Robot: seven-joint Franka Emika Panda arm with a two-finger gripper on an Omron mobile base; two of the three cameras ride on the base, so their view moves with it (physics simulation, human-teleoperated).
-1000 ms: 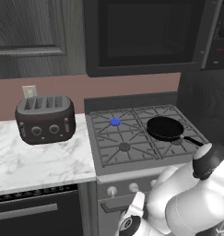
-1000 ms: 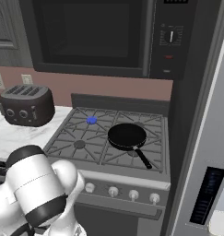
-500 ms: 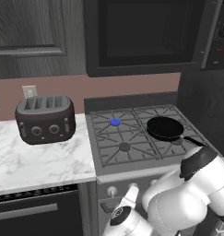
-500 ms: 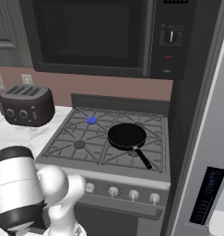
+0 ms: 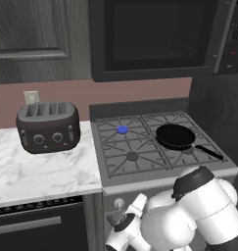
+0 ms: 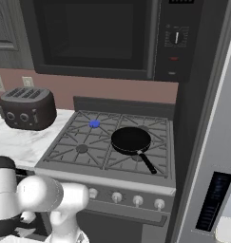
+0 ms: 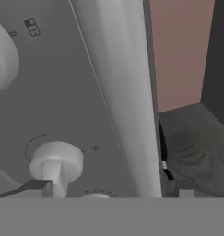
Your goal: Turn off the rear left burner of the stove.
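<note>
The grey stove [image 5: 140, 179] stands between the marble counter and a tall dark cabinet. Its rear left burner [image 5: 122, 129] [image 6: 94, 124] shows a bright blue cap inside the grate bars. My arm [image 5: 189, 215] bends down low in front of the stove's control panel. In the hand view my gripper [image 7: 109, 191] is open and faces that panel up close. A silver knob [image 7: 56, 162] with a raised bar sits just inside the left fingertip [image 7: 36, 186]. Another knob [image 7: 0, 55] lies at the upper left. Several knobs [image 6: 117, 197] line the panel.
A black frying pan [image 5: 175, 136] [image 6: 131, 140] rests on the rear right burner, handle towards the front. A dark four-slot toaster [image 5: 48, 126] stands on the marble counter [image 5: 37, 176] to the left. A microwave [image 5: 154, 37] hangs above the stove.
The arm has folded lower and the hand has slid left along the stove's front. The stove, pan and toaster stay put.
</note>
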